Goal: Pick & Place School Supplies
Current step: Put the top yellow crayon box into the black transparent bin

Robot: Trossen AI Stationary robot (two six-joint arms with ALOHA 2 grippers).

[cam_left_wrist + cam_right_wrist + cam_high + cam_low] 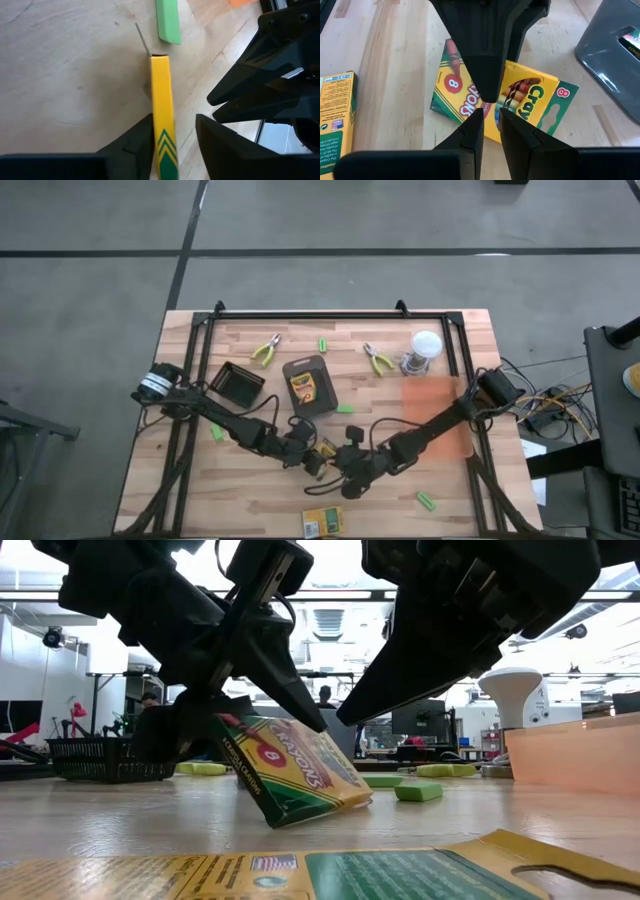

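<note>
Crayon box (290,768) tilted on edge at tabletop (250,490) six o'clock; light, thin card, crushable. Left gripper (172,145) fingers narrowly straddling its edge, grip unconfirmed. Right gripper (491,116) fingers nearly closed, empty. Best held across flat faces.

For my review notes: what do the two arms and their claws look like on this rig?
Both arms are dark, nearly black, built of jointed segments. The left arm has a silvery-white cylindrical cap at its base joint. The right arm has dark cables trailing from its base off the table's edge. Each claw, left claw and right claw, has two matte black, wedge-shaped fingers tapering to the tips. No markings are visible.
</note>
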